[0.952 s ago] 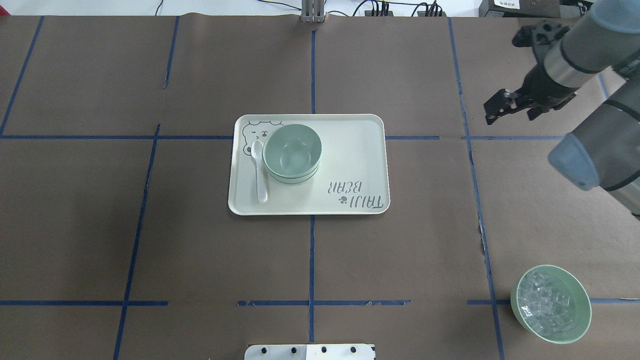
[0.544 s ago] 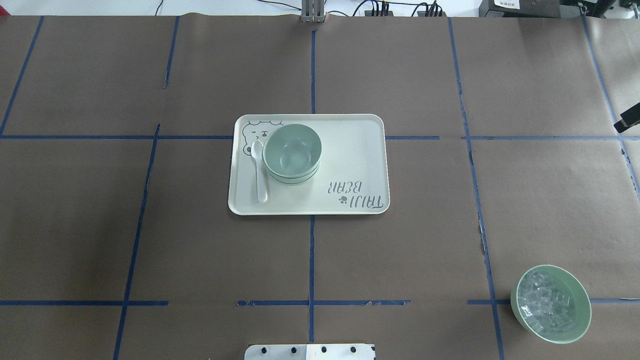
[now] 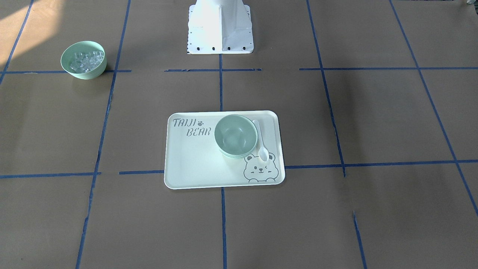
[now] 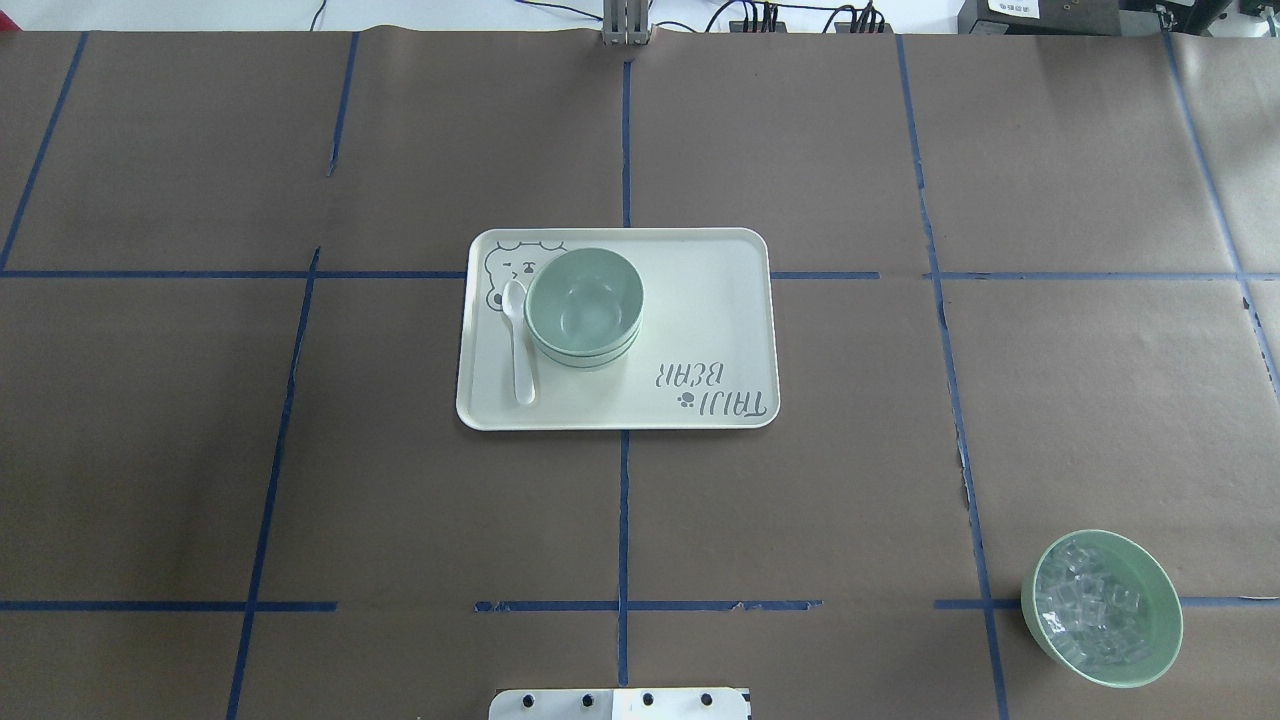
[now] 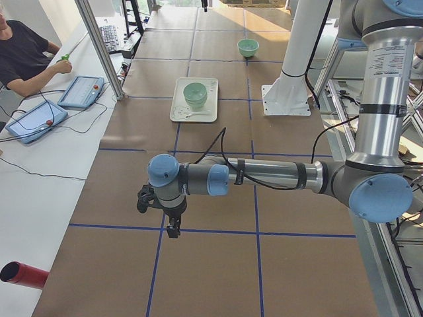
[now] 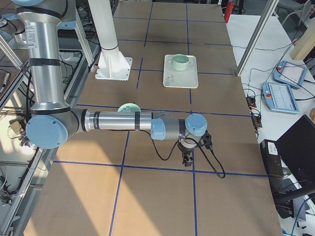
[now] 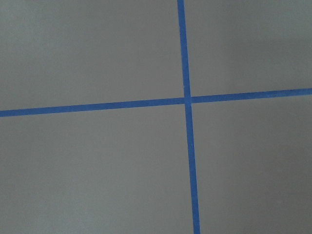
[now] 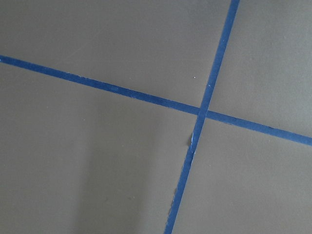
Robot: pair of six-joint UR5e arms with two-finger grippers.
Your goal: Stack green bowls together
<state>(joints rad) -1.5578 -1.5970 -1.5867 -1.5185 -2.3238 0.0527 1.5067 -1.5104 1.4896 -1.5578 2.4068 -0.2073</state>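
So the right arm has cleared out of the overhead view. A second ago it was hanging in at the upper right, half a second ago only a tip poked in at the right edge, and now it's gone from that shot. Nothing on the table [image 4: 150, 450] has budged.

Left to right: the left gripper [image 5: 172, 230] only turns up in the left side camera. It points down over bare brown paper, well apart from the tray [image 4: 700, 300]. From that angle I can't tell how wide it's open or whether it has hold of anything. Its wrist cam just sees a cross of blue tape [image 7: 186, 100].

On the tray, a white spoon [image 4: 519, 345] lies at 9 o'clock of the green bowls [image 4: 584, 300], just beside them. The bowls are nested upright in one stack in the tray's 10 o'clock corner, partly over the bear print. Looks like three rims, but it's hard to count from up there.

Way out at 4 o'clock from the tray sits the ice bowl [image 4: 1100, 607], on a tape line and full of clear cubes.

The right gripper [image 6: 187, 160] shows in the right side camera, pointing down near a tape crossing. I can't tell its opening, but it's holding nothing.
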